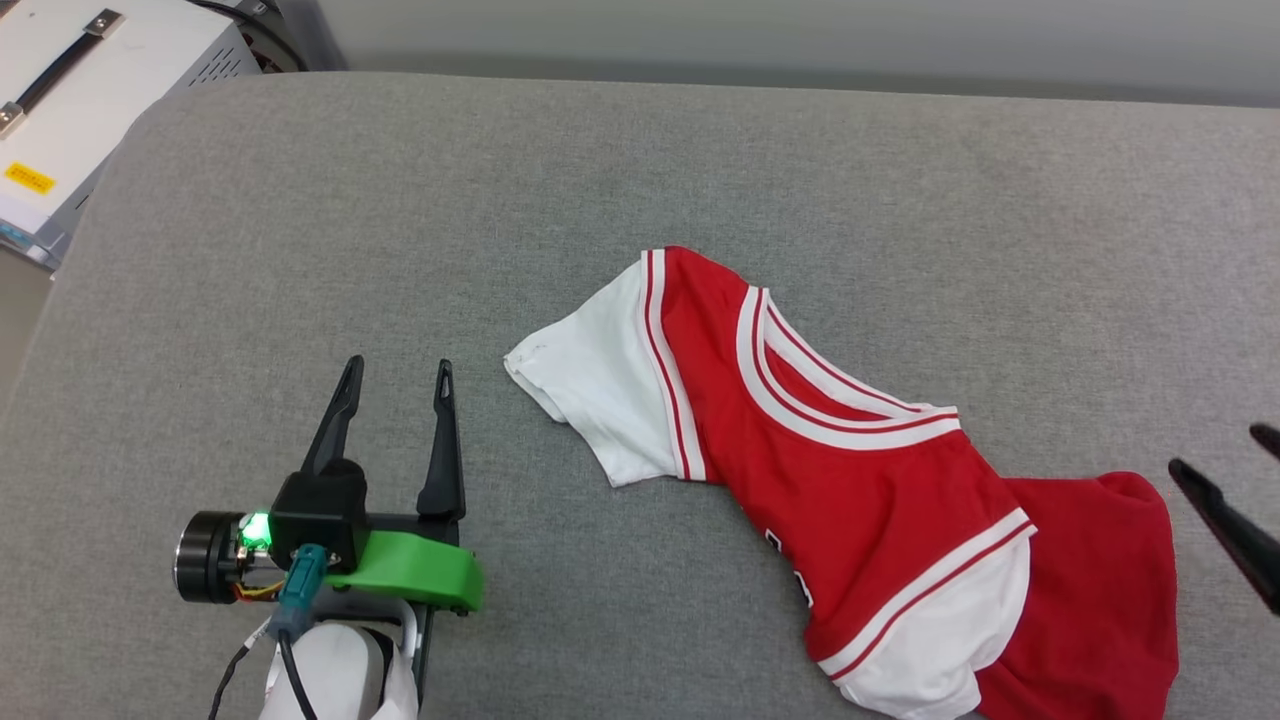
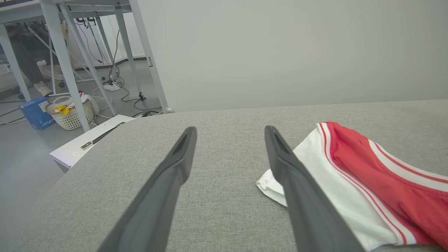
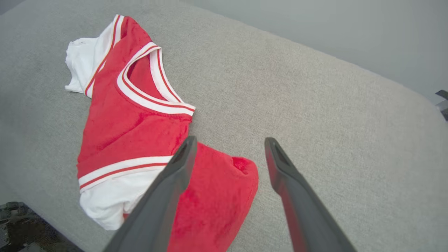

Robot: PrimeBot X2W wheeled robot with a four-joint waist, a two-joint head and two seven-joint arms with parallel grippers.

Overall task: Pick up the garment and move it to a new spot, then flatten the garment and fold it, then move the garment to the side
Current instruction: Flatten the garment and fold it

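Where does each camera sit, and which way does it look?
Head: high up, looking down on the garment and grey cushion; left gripper lower left, open.
Left wrist: behind its own fingers, facing across the cushion to the wall.
Right wrist: above the garment, behind the right gripper, open.
Shared: all see the garment.

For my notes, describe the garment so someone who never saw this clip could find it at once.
A wide grey fabric surface spans the head view. Right of its middle, between the open left gripper and right gripper, lies the garment, rumpled. Nothing else there is red: a jersey-style shirt with white short sleeves and a red-and-white striped collar.
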